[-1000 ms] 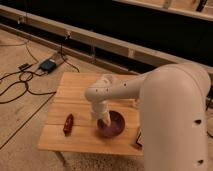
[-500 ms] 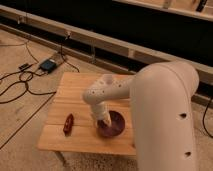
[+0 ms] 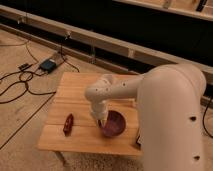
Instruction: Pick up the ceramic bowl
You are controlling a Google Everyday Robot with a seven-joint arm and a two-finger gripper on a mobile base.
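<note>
Here your gripper [image 3: 101,120] was down at the left rim of the ceramic bowl [image 3: 114,124], which sat on the table [image 3: 75,90] just to its right.

The arm [image 3: 165,95] is smooth, rounded off-white plastic with bulky joints and small dark dots; its dark claw [image 3: 100,121] sits at the bowl's rim.
</note>
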